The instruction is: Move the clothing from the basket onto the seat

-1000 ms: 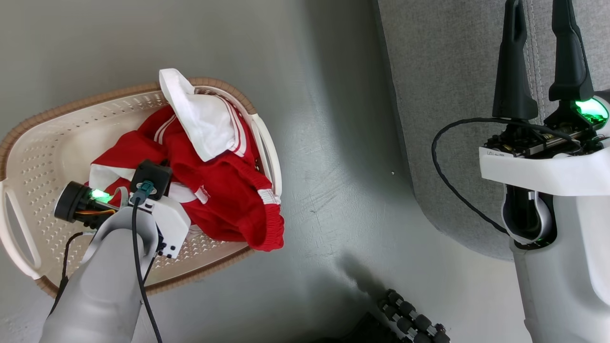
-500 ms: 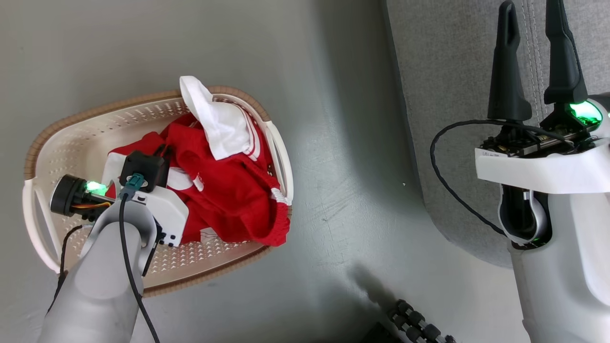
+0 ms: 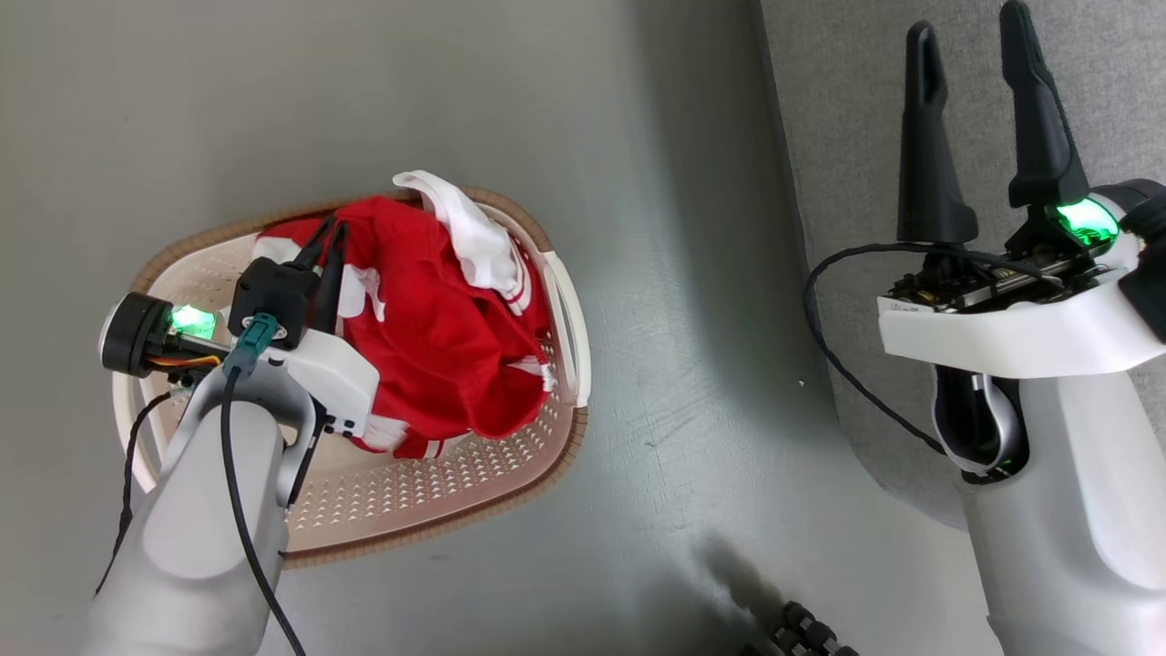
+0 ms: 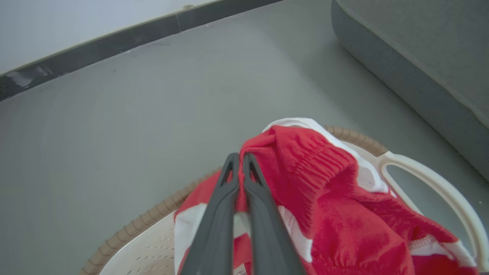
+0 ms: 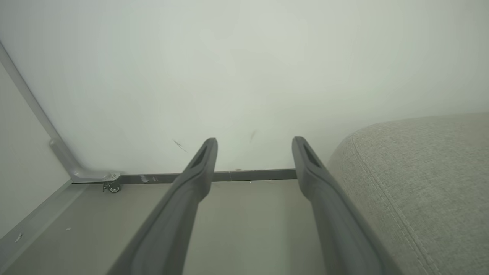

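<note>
Grey floor (image 3: 638, 228) spreads below you. Lower left, your left gripper (image 4: 240, 158) is clamped on the bright red-and-white sportswear clothing (image 3: 437, 346), heaped in the oval cream perforated plastic basket (image 3: 437, 524). Upper right, your right gripper (image 3: 967, 23) stands open and empty over the large grey fabric seat (image 3: 820, 137). I judge the grasp made, with every piece awaiting transfer.

Head camera looks straight down; left wrist camera (close) shares the basket (image 3: 437, 501).
</note>
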Robot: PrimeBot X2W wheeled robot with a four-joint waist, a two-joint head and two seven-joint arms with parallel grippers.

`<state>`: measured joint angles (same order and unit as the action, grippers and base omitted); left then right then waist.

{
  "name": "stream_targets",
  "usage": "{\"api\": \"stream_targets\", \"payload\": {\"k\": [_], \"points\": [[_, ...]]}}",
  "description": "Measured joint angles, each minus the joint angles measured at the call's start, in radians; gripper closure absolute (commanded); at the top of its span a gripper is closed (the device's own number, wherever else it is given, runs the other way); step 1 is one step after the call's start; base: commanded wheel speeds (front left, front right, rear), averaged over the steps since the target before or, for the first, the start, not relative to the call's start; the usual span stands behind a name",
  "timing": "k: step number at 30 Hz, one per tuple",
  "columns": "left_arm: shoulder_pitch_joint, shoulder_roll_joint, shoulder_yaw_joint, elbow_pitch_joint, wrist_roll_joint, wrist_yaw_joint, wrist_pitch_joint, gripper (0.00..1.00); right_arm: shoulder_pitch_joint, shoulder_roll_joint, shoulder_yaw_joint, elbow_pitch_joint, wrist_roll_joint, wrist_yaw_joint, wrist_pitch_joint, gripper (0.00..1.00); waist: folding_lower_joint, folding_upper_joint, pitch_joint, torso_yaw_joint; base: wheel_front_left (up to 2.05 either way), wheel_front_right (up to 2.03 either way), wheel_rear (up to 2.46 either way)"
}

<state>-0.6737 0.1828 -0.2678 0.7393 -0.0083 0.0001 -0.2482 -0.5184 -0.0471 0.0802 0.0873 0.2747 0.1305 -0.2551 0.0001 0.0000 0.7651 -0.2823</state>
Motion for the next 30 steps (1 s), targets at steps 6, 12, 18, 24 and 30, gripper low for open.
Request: {"api": "stream_targets", "payload": {"k": [6, 12, 18, 24, 30], "points": [[0.048, -0.008, -0.001, -0.098, -0.01, 0.001, 0.0, 1.0, 0.0, -0.001, 0.018, 0.016, -0.028, 0.0, 0.0, 0.0, 0.0, 0.0, -0.028, 0.023, 0.0, 0.0, 0.0], [0.095, -0.016, -0.002, -0.189, -0.016, 0.01, 0.0, 1.0, 0.001, -0.003, 0.037, 0.031, -0.036, 0.0, 0.0, 0.0, 0.0, 0.0, -0.057, 0.046, 0.0, 0.0, 0.0], [0.124, -0.018, 0.001, -0.266, -0.021, 0.012, 0.0, 1.0, 0.002, -0.005, 0.094, 0.081, -0.056, 0.0, 0.0, 0.0, 0.0, 0.0, -0.083, 0.066, 0.0, 0.0, 0.0], [0.161, -0.02, 0.012, -0.345, -0.033, 0.023, -0.003, 1.0, 0.002, -0.037, 0.128, 0.114, -0.076, 0.0, 0.0, 0.0, 0.0, 0.0, -0.116, 0.089, 0.0, 0.0, 0.0], [0.179, -0.022, 0.012, -0.429, -0.033, 0.027, -0.003, 1.0, 0.001, -0.059, 0.178, 0.138, -0.078, 0.0, 0.0, 0.0, -0.0001, 0.0, -0.154, 0.11, 0.0, 0.0, 0.0]]}}
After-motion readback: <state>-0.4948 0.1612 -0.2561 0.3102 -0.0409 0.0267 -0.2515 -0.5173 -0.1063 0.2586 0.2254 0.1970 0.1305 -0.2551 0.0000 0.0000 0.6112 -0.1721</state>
